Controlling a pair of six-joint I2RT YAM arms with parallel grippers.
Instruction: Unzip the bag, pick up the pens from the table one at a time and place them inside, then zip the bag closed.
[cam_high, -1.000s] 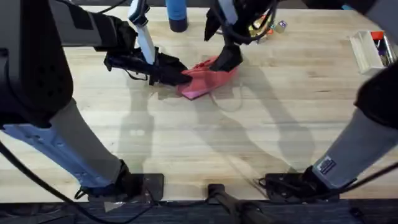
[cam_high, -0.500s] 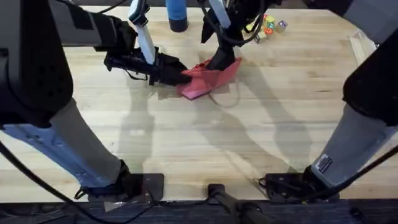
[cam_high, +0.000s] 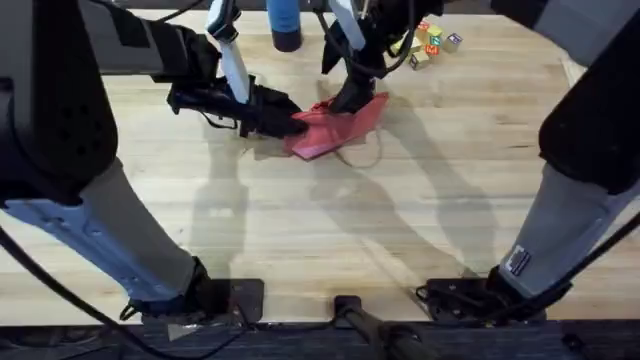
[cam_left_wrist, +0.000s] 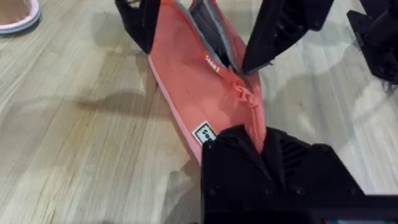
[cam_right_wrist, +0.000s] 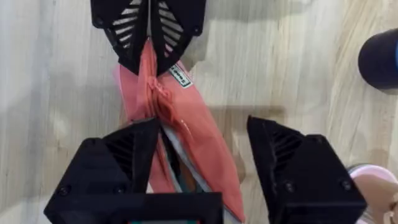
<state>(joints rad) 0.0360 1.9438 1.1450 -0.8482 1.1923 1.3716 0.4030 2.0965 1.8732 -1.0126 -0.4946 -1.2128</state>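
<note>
Lying on the table (cam_high: 420, 210) at the far middle is one pink bag (cam_high: 335, 125), partly open at its far end. The left gripper (cam_high: 297, 122) is pinched tight on the bag's near-left end. The right gripper (cam_high: 350, 97) has its fingers apart, one finger on each side of the bag. I think the zipper step is under way. Next, grab the zipper pull. Two grippers, one bag.

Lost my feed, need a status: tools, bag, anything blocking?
Left tool shut on bag end. Right tool open over the bag's unzipped mouth, one finger on each side. Nothing blocking.
</note>
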